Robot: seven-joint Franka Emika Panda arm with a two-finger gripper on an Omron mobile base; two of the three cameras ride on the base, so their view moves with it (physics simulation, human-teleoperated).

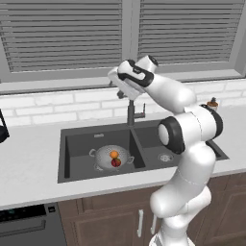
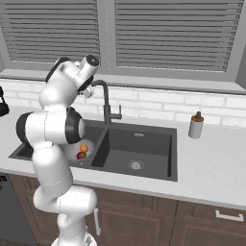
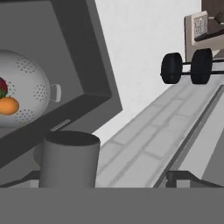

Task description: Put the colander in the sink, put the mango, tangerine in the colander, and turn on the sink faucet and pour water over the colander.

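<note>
I see the sink (image 1: 72,158) set in the counter (image 1: 29,168) under the window, w/ my arm rising over its right basin. Faucet (image 2: 106,103) stands at the sink's 12 o'clock, on the divider line betw. basins. Colander (image 1: 106,156) sits on the floor of the left basin, upright. Inside it: mango (image 1: 116,163) at 6 o'clock, tangerine (image 1: 114,154) at 12, touching each other. Gripper (image 1: 116,85) is up by the faucet top, well above the colander; jaws at full spread, nothing betw. them. In hand view the colander (image 3: 33,94) is at 9 o'clock, tangerine (image 3: 8,106) in it. Soap bottle (image 2: 195,126) on counter at sink's 2 o'clock.
</note>
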